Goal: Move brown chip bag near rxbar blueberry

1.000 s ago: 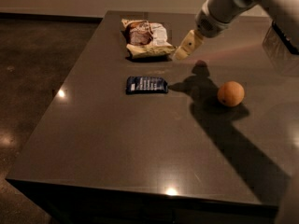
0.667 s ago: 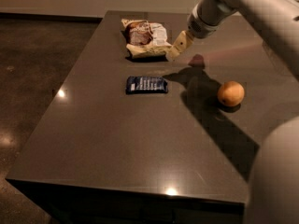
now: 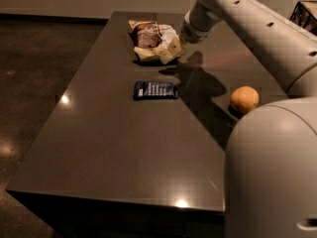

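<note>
aslant, brown chip bag [image 3: 148,36], pincer [image 3: 173,48] at its near-right end

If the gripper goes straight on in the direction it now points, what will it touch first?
Probably the brown chip bag: the gripper, at the table's far end, points toward the bag's nearest edge, though depth is unclear.

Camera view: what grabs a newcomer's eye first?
The big pale arm fills the right side, reaching to the far end of the dark table, its end effector at the right edge of the brown chip bag. Mid-table lies the rxbar blueberry, a round orange fruit to its right.
</note>
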### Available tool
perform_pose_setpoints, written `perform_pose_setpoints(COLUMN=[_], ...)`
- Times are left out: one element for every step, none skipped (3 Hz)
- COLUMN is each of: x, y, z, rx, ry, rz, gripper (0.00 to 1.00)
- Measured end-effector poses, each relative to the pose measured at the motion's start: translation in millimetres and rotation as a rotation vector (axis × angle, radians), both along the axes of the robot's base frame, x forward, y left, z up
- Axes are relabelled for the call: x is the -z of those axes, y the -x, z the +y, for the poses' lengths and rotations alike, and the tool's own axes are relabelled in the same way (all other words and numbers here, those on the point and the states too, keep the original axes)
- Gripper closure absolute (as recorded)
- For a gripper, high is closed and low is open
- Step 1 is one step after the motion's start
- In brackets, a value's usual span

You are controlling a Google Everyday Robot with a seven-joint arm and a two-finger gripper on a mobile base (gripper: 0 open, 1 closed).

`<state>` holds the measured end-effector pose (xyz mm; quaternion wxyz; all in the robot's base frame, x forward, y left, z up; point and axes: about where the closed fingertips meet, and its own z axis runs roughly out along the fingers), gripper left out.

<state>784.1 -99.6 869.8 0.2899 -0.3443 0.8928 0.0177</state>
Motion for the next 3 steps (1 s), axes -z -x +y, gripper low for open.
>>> perform_pose_setpoints(x=[11, 17, 14], y=[-9, -13, -10], z=[19, 34, 45], rx=[-0.007, -0.03, -0.058], ry=[-0.013, -0.026, -0.034], rz=[0.018, 0.039, 0.045], gripper=[0.0, 0.15, 0.38])
